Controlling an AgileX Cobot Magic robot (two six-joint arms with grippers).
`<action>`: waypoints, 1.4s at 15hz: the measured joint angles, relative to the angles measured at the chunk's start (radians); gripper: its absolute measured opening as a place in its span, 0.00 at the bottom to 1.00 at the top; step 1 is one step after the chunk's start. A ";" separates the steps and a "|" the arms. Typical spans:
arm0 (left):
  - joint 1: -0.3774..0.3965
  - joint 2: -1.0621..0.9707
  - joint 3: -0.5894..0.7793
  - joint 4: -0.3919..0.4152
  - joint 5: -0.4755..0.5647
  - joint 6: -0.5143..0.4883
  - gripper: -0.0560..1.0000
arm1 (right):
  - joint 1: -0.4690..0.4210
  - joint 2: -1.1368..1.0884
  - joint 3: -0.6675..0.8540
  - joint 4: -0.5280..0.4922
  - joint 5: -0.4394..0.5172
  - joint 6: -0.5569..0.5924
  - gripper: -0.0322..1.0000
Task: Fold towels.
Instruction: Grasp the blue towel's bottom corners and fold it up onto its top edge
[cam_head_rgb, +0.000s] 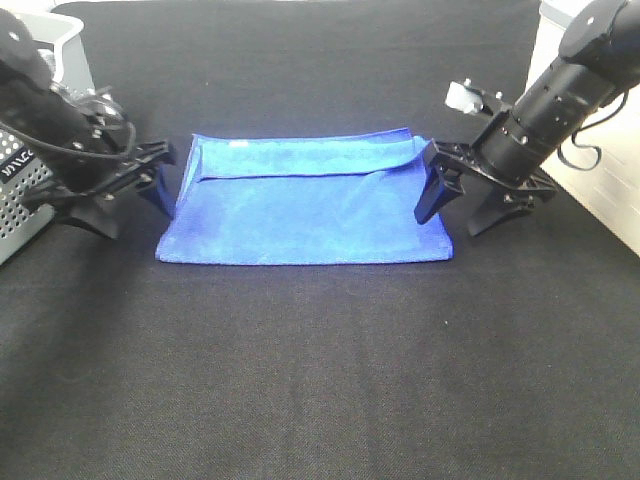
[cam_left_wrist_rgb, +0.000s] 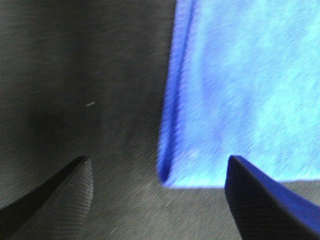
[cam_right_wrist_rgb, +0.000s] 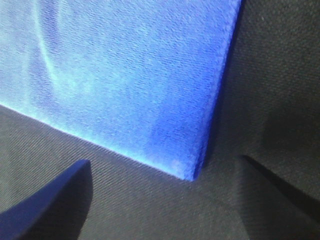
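1. Black cloth table (cam_head_rgb: 320, 380) fills the foreground.
2. Blue towel (cam_head_rgb: 305, 210) lies flat mid-table, with a flap folded over along its far edge.
3. Left gripper (cam_head_rgb: 130, 203) is at the towel's left edge, jaws wide, holding nothing.
4. Right gripper (cam_head_rgb: 457, 212) is at the towel's right edge, jaws also wide, empty.
5. Grey perforated basket (cam_head_rgb: 20, 190) sits far left, partly hidden by the left arm.
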 joint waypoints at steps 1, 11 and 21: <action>-0.009 0.015 0.000 -0.025 -0.014 0.012 0.70 | 0.000 0.006 0.002 0.000 -0.007 0.000 0.74; -0.085 0.104 -0.001 -0.222 -0.096 0.137 0.40 | -0.002 0.114 -0.001 0.183 -0.043 -0.097 0.46; -0.082 -0.002 0.029 -0.056 0.127 0.113 0.07 | -0.002 -0.012 0.118 0.118 -0.025 -0.019 0.03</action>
